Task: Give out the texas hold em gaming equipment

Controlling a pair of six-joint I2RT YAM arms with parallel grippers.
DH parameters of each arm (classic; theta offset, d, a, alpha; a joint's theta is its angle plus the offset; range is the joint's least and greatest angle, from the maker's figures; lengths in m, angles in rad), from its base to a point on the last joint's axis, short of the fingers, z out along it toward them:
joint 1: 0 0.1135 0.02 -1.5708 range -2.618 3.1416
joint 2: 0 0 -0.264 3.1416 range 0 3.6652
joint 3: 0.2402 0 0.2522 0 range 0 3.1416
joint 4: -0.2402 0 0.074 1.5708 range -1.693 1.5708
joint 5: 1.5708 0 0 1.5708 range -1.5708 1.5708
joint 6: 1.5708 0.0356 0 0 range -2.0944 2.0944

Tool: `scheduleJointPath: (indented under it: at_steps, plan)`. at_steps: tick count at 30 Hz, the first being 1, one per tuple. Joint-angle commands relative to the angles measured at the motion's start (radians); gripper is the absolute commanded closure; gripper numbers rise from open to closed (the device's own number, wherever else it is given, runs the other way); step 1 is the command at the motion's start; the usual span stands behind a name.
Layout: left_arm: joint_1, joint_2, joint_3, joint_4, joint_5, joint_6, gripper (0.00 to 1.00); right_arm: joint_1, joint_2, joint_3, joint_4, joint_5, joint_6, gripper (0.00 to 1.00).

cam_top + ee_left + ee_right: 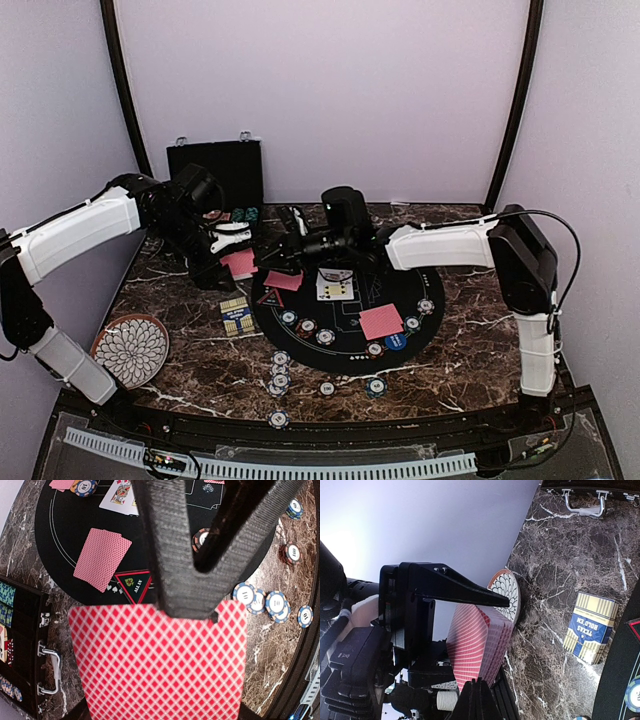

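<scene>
Mostly dealt: cards and chips point(281, 372) sit on the desk point(450, 340). Left end effector point(200, 595) grips the deck point(160, 660); right end effector point(480, 687) pinches closed at the deck's edge.

One black case point(225, 170), one flowered plate point(130, 349) and one card box point(235, 316) are here. One triangle marker point(271, 297). Chips are too many and small to count.

Even, fairly bright light fills the overhead view; the glossy dark marble worktop point(470, 330) shows soft pale sheen and only faint shadows. In the left wrist view the black ribbed right gripper point(192, 587) looms large and slightly soft, with the red diamond-backed card deck point(160, 665) just below it crisp. In the right wrist view the lilac wall washes out above-left of the right gripper point(477, 692).
</scene>
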State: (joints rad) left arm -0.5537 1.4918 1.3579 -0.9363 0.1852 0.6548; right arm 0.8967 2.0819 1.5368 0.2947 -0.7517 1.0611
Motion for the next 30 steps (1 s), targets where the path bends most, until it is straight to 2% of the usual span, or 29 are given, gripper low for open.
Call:
scheduleJointPath:
  at_steps: [1,20,21,24,26,30]
  plan:
    - [0.003,-0.036,-0.005,0.019,-0.004,0.008,1.00,0.007,-0.042,-0.017,0.067,-0.033,0.032,1.00]
    - [0.003,-0.042,-0.019,0.019,-0.016,0.014,1.00,-0.103,-0.208,-0.201,0.077,-0.024,0.027,1.00]
    - [0.003,-0.042,-0.018,0.020,-0.016,0.013,1.00,-0.101,-0.204,-0.199,0.069,-0.023,0.023,0.97]
    - [0.003,-0.038,-0.010,0.020,-0.011,0.010,1.00,-0.082,-0.183,-0.188,0.067,-0.015,0.025,0.76]
    - [0.003,-0.035,-0.004,0.017,-0.008,0.009,1.00,-0.062,-0.154,-0.165,0.068,-0.023,0.030,0.66]
    - [0.003,-0.031,0.004,0.013,-0.003,0.006,1.00,-0.030,-0.096,-0.118,0.089,-0.037,0.050,0.61]
